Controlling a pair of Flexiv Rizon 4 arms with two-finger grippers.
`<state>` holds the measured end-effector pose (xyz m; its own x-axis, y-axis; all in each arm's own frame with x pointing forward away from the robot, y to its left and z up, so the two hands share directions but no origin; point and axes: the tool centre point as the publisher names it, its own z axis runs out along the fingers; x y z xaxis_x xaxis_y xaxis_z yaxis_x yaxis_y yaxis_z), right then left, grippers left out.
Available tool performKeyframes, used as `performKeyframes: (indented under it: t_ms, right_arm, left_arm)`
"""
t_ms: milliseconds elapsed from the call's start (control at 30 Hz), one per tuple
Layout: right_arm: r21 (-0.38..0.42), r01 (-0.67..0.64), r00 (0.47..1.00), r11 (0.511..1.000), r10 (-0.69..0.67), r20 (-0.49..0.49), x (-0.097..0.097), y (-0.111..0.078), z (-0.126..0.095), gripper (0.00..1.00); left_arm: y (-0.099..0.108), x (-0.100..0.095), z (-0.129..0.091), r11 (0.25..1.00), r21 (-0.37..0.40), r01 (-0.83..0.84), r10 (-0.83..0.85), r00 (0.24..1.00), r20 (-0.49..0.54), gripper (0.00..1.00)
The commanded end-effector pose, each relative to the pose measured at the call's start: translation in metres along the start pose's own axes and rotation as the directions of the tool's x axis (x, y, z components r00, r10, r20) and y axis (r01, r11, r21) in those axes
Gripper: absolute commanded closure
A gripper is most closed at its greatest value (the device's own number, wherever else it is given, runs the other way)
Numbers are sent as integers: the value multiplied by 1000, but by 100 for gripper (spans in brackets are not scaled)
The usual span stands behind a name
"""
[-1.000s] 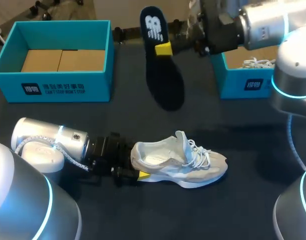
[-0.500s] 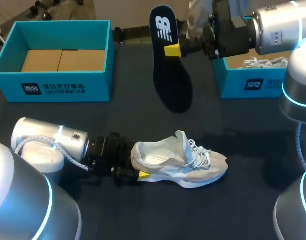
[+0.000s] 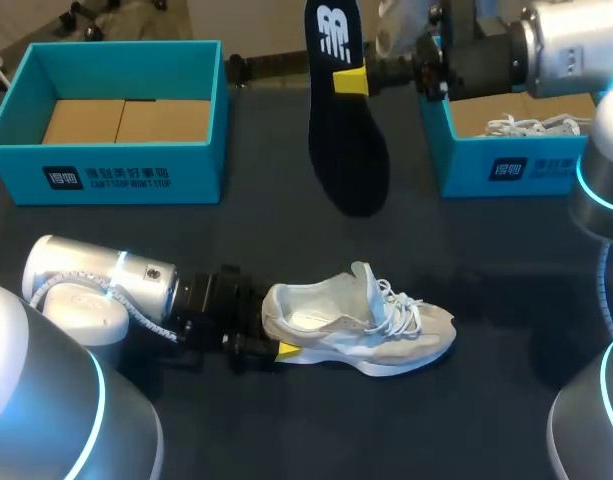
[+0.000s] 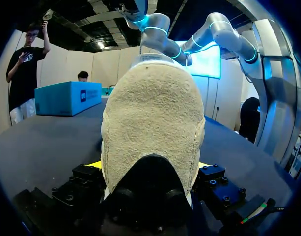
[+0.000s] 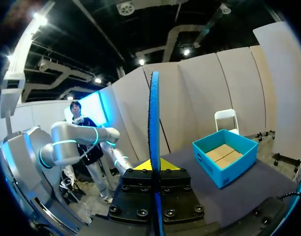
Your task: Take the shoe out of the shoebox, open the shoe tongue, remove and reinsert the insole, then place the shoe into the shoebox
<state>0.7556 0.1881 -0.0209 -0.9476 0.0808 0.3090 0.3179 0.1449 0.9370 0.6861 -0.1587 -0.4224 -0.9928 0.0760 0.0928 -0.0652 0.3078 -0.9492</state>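
**Head view.** The insole (image 3: pixel 346 110) is being held up above the far middle of the table (image 3: pixel 486 260) by the right gripper (image 3: pixel 351 80), which is being kept closed on it near the logo end. The wider end is hanging down toward the table. The shoe (image 3: pixel 361 325) is lying on its sole nearer the robot, with its long axis running across the table. Its heel is being clamped by the left gripper (image 3: pixel 276 348) and its toe is pointing to the right. The shoe's opening is lying nearer the robot than the insole's lower end, low down and a little to the left of it. The two long axes are being held roughly crosswise, and this is judged to be the relation the reinsertion depends on. The right arm alone is carrying the insole; the left arm is being used only to steady the shoe. An empty shoebox (image 3: pixel 106 160) is standing at the far left and a second shoebox (image 3: pixel 496 165) at the far right.

**Left wrist view.** The heel of the shoe (image 4: pixel 152 132) is being pinched from both sides by the left gripper (image 4: pixel 150 166) — the fingers are being kept wide apart, with the heel between them.

**Right wrist view.** The insole (image 5: pixel 153 123) is being seen edge-on, rising straight out of the right gripper (image 5: pixel 153 169), which is closed flat against both of its faces — the empty shoebox (image 5: pixel 224 157) is lying well off to one side.
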Motion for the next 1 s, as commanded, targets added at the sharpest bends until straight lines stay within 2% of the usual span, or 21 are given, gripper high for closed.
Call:
performKeyframes:
  t_ms: [33,300,367,567,1000]
  right_arm:
    - [5,-15,1000,1000,15,5,18,3,-20,100]
    - [-21,2,1000,1000,-2,8,39,-2,-46,100]
    - [-26,-15,1000,1000,14,-18,48,-7,-59,100]
    - [-21,-46,998,999,45,-41,72,-9,-80,100]
    - [-19,-44,999,999,44,-26,73,-11,-80,100]
  left_arm:
    - [1,0,1,1000,-1,0,0,1000,3,100]
    - [1,0,1,1000,-1,0,0,1000,3,100]
    - [1,0,1,1000,-1,0,0,1000,3,100]
    - [1,0,1,1000,-1,0,0,1000,3,100]
    - [1,0,1,1000,-1,0,0,1000,3,100]
